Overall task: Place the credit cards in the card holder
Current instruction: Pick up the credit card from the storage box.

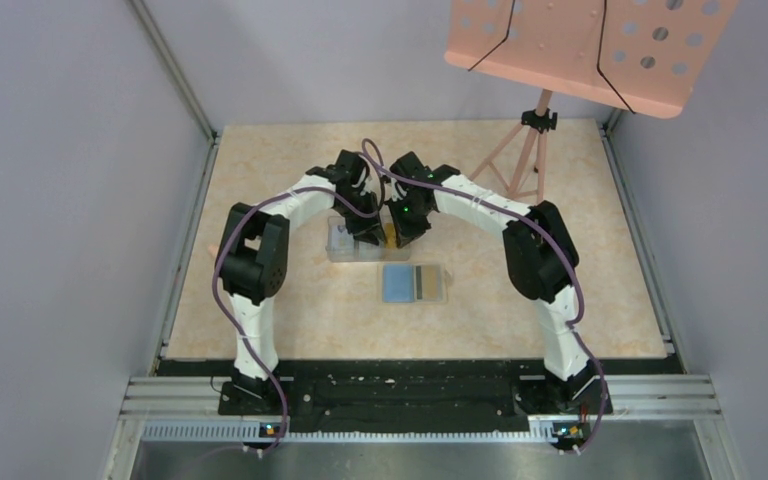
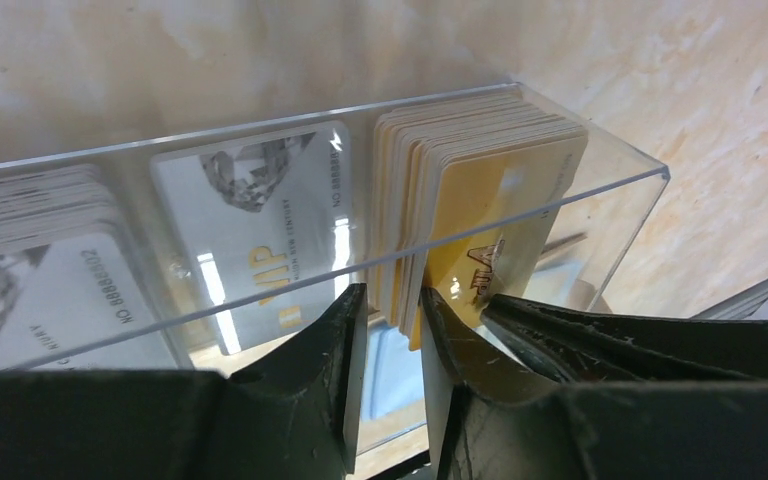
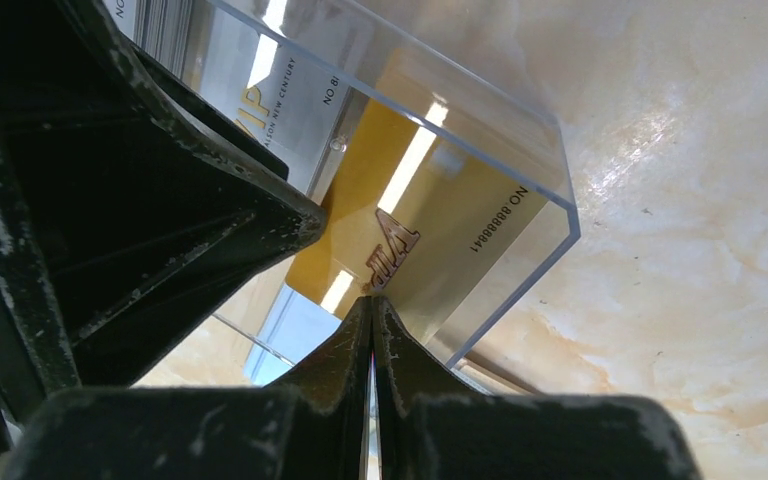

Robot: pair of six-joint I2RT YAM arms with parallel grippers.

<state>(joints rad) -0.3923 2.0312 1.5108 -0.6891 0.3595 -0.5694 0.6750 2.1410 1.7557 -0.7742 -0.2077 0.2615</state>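
**Q:** Step in hand?
**A:** Extraction. Your right pincer (image 3: 371, 300) is clenched on the front yellow credit card (image 3: 430, 230) in the clear box (image 2: 600, 160). Your left pincer (image 2: 392, 300) is closing alongside.
**Q:** Next?
**A:** You likely lift it clear and carry it to the card holder (image 1: 412, 284), open at 5 o'clock on the tabletop (image 1: 290, 320).

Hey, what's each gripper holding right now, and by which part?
Right gripper seems to pinch the front gold card by its near edge; left gripper straddles the stack, grip unclear.
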